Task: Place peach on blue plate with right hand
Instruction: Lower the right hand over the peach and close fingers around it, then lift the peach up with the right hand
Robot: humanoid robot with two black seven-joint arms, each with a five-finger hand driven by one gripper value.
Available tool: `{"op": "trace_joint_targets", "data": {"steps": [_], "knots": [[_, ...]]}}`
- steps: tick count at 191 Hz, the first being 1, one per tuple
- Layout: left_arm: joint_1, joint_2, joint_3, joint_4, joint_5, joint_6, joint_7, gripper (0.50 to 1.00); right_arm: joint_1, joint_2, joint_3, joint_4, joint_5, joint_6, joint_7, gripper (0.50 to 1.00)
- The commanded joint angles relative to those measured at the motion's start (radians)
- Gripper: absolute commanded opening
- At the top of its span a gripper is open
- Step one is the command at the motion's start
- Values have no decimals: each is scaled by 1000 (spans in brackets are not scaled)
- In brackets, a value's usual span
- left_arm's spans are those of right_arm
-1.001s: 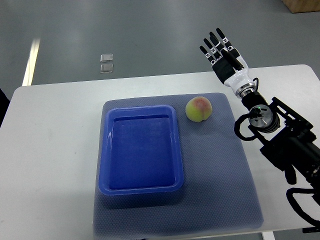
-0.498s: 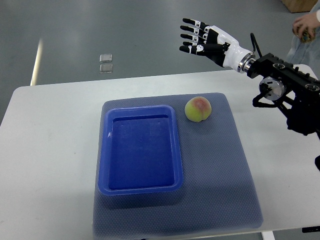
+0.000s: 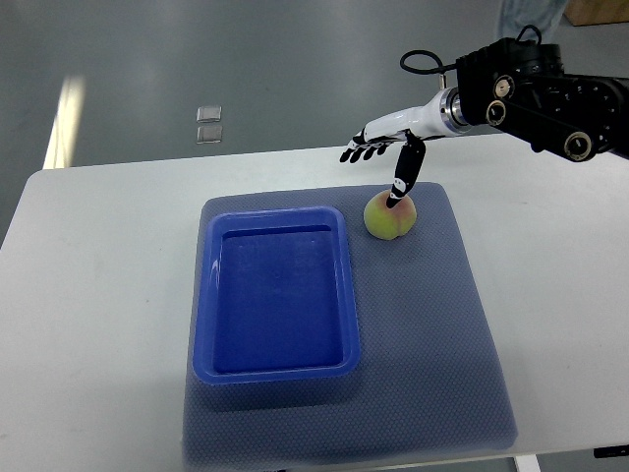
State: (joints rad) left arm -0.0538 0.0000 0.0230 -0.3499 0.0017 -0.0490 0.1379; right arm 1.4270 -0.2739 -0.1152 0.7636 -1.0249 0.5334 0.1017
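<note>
A yellow-green peach with a red blush lies on the grey mat, just right of the blue plate's far right corner. The blue plate is a rectangular tray with nothing in it, on the mat's left half. My right hand reaches in from the upper right and hovers over the peach, palm down. Its fingers are spread and the thumb points down onto the peach's top. It holds nothing.
The mat lies on a white table. Two small clear squares lie on the floor beyond the table. A person's legs show at the top right edge.
My right arm has swung left and down, from above the table's far edge to just over the peach. The peach and the plate have not moved.
</note>
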Motion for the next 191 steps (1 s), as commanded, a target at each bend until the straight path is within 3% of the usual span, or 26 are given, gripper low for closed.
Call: {"op": "trace_joint_targets", "data": {"steps": [1,17,18,32,163,164,178,188,189,191], "knots": [[0,0,0,0,0,0,0,1000,-8,21,-35,-10,-17,-30,0,930],[0,0,0,0,0,0,0,1000,-10,30,-53,-21,-31,-58,1,930],[0,0,0,0,0,0,0,1000,-19,42,-76,-36,-46,-102,1,930],[0,0,0,0,0,0,0,1000,-34,64,-107,-56,-61,-142,1,930],[0,0,0,3,-2,0,0,1000,-128,97,-133,-113,-118,-199,10,911],[0,0,0,3,-2,0,0,1000,-134,97,-138,-121,-119,-213,12,879],[0,0,0,5,-2,0,0,1000,-138,97,-139,-125,-119,-219,13,830],[0,0,0,5,-2,0,0,1000,-138,97,-139,-125,-119,-219,13,829],[0,0,0,5,-2,1,0,1000,-138,97,-139,-125,-119,-219,13,791],[0,0,0,5,-2,0,0,1000,-140,97,-139,-125,-119,-219,13,779]]}}
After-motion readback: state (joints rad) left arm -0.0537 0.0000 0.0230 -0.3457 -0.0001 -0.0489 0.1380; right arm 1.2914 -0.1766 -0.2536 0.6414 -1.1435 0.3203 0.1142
